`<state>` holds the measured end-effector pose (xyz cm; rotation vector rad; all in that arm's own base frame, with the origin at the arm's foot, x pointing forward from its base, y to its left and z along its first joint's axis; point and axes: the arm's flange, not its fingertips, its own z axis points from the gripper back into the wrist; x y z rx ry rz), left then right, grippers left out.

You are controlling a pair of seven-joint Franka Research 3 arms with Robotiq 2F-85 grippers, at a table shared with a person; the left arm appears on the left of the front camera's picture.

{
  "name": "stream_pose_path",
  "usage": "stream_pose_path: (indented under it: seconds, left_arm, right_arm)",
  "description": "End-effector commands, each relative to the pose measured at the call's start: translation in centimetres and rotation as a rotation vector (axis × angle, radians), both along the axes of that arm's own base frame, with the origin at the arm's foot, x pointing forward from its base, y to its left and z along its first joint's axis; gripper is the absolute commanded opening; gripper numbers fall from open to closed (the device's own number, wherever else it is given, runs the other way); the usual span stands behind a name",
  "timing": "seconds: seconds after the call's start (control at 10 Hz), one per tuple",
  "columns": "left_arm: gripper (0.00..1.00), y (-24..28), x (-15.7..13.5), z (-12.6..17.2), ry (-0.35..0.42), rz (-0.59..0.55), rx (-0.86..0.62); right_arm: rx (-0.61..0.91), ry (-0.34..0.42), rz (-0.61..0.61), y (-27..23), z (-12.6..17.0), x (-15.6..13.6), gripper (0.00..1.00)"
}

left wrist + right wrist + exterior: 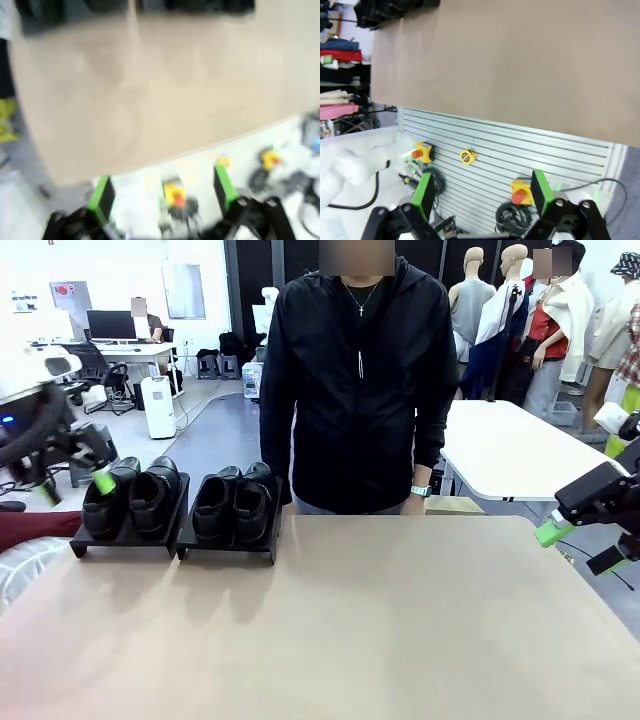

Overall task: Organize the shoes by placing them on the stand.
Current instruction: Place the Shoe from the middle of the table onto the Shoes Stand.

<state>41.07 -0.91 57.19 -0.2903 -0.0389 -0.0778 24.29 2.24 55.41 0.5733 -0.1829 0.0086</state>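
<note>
1. The bench [330,630] is a wide tan surface, bare across its near and right parts; behind it lies an open workroom with a white table [520,445] and a desk with a monitor [110,325].
2. The stand [175,535], two black platforms side by side, sits at the bench's far left edge.
3. All four shoes [150,495] rest on it, two per platform, heels toward the robot.
4. A person [355,380] in a black jacket stands at the far side, just right of the stand.
5. The left pincer [75,487] is blurred beside the leftmost shoe, fingers apart and holding nothing.
6. The right pincer [580,540] hangs off the bench's right edge, fingers spread wide, empty.
</note>
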Motion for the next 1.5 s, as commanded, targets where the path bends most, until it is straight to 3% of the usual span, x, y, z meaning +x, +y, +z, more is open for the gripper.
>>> stream_pose_path:
  seconds: [0.0, 0.1, 0.3, 0.4, 1.4]
  left_arm:
    - [1.0, 1.1, -4.7, -0.9, 0.027, -0.132, -0.061]
    - [1.0, 1.2, -6.7, -1.7, 0.035, -0.234, -0.091]
    - [1.0, 1.4, -6.9, -2.5, 0.048, -0.273, -0.146]
    - [1.0, 0.8, -7.4, -1.4, 0.05, -0.213, -0.081]
    - [1.0, 0.8, -7.4, -1.4, 0.05, -0.213, -0.081]
  right_arm:
    - [0.026, -0.011, 0.025, -0.1, 0.4, 0.1, 1.0]
    - [0.026, -0.011, 0.025, -0.1, 0.4, 0.1, 1.0]
    - [0.026, -0.011, 0.025, -0.1, 0.4, 0.1, 1.0]
    - [0.026, -0.011, 0.025, -0.1, 0.4, 0.1, 1.0]
    - [0.026, -0.011, 0.025, -0.1, 0.4, 0.1, 1.0]
